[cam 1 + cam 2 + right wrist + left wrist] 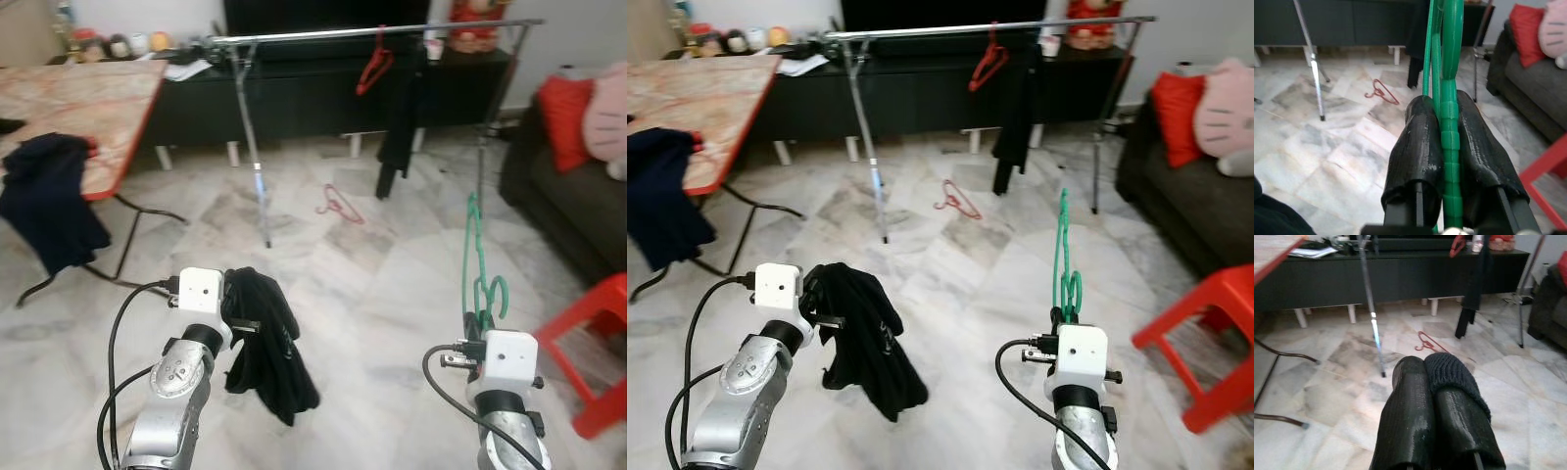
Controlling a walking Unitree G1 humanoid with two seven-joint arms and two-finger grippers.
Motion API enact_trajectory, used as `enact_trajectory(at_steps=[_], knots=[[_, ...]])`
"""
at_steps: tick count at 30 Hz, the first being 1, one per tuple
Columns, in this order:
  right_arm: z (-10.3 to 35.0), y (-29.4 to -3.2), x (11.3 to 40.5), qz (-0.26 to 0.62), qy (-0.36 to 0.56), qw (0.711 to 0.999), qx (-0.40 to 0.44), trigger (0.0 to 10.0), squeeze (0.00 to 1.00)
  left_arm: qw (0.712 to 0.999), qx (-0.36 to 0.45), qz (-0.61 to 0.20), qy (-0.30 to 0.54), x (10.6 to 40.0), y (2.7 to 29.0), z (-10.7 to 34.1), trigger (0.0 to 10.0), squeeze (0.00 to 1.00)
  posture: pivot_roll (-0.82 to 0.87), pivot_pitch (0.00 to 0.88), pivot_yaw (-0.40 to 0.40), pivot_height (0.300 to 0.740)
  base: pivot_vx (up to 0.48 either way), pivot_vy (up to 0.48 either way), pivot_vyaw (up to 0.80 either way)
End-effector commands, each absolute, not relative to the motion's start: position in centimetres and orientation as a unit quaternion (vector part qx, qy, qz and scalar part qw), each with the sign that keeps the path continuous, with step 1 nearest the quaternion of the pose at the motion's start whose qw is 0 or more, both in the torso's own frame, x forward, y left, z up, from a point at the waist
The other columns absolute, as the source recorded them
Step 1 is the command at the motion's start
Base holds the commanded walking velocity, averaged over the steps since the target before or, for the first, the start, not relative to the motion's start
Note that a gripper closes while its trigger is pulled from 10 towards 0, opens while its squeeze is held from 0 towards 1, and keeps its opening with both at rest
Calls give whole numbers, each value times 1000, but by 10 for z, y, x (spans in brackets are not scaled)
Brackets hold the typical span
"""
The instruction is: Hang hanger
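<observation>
In the left eye view, the clothes rail (323, 35) is seen across the upper frame, well apart from the robot, so the gap should be closed before the green hanger (476, 262), at lower right, is raised with its hook kept upright. The right gripper (1450, 128) has its jaws clamped narrowly on the hanger; the left gripper (1436, 382) has its jaws pressed together on a black garment (265, 343).

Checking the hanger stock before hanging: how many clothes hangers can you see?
3: a green plastic hanger clamped in the right gripper, a red hanger on the metal rail, another red hanger on the marble floor.
</observation>
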State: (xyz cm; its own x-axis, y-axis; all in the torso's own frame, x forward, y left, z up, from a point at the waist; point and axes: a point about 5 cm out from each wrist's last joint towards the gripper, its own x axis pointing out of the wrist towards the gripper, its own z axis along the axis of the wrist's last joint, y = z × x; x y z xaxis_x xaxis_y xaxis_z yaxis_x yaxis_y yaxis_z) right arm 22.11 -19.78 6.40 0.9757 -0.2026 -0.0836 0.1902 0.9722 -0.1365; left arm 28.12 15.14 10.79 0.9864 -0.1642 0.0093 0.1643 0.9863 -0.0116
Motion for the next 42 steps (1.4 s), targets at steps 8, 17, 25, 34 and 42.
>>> enact_trajectory(at_steps=[8, 17, 25, 34, 42], knots=[[72, -200, 225, -102, 33, 991, -74, 10000, 0, 996, 8, -84, -20, 284, 151, 119, 10000, 0, -81, 0, 3, 740, 0, 375, 0], [67, -200, 231, -100, 40, 992, -72, 10000, 0, 996, 10, -86, -21, 285, 151, 120, 10000, 0, -75, 0, 6, 740, 0, 375, 0], [65, -201, 235, -99, 45, 992, -70, 10000, 0, 996, 13, -84, -22, 285, 152, 121, 10000, 0, -71, 0, 3, 740, 0, 373, 0], [63, -198, 237, -91, 45, 992, -76, 10000, 0, 996, 13, -84, -22, 284, 152, 121, 10000, 0, -70, 0, 2, 740, 0, 372, 168], [64, -197, 239, -87, 43, 993, -73, 10000, 0, 996, 13, -83, -19, 285, 152, 121, 10000, 0, -74, 0, 1, 740, 0, 371, 64]])
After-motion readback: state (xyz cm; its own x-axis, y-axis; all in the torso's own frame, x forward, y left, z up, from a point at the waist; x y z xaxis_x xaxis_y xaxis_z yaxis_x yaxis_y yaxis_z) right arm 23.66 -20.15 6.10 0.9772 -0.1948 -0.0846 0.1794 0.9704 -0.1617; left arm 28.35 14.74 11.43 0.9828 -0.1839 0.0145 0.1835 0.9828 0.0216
